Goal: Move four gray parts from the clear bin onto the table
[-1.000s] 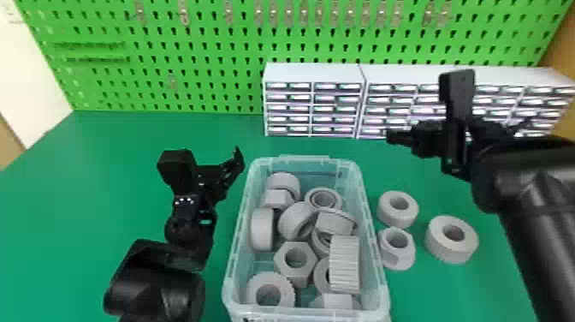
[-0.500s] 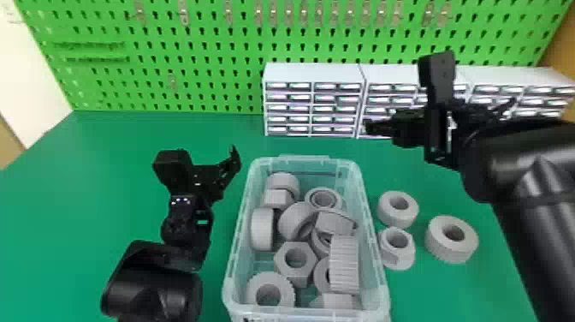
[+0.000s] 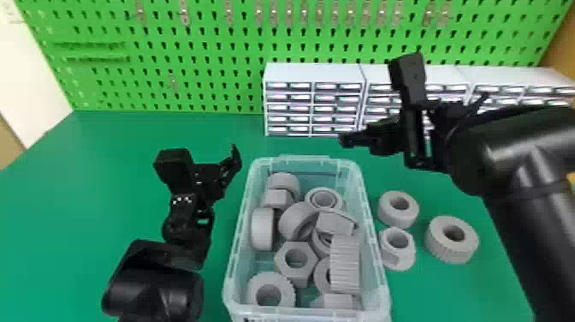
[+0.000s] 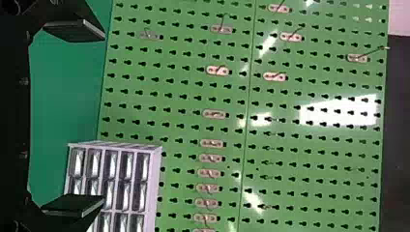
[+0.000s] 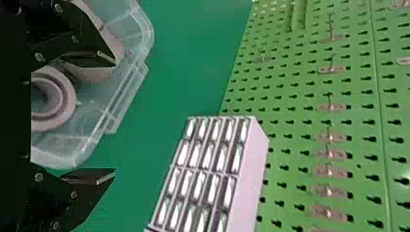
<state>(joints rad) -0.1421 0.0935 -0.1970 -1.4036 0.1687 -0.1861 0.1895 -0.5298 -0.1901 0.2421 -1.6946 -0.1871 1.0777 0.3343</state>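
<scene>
The green tabletop (image 3: 85, 180) runs back to a green pegboard (image 3: 149, 98) fitted with small metal hooks (image 3: 184, 13). Along the board's foot stand 3 white drawer cabinets (image 3: 314, 73) in a row. The right arm (image 3: 513, 150) passes over the tabletop's right side and blocks part of the cabinets from the head view. The clear bin (image 3: 240, 222) sits in front of them, heaped with gray parts (image 3: 295, 259) that lean on one another, a ridged one (image 3: 345, 263) uppermost near its right wall. The left pincer (image 3: 203, 171), left of the bin, is spread wide and empty; the right pincer (image 3: 406, 124), past the bin's far right corner, is part open and empty. Right of the bin lie 3 gray parts: a ridged ring (image 3: 452, 240), a flanged nut (image 3: 398, 248) and a plain ring (image 3: 398, 210).
</scene>
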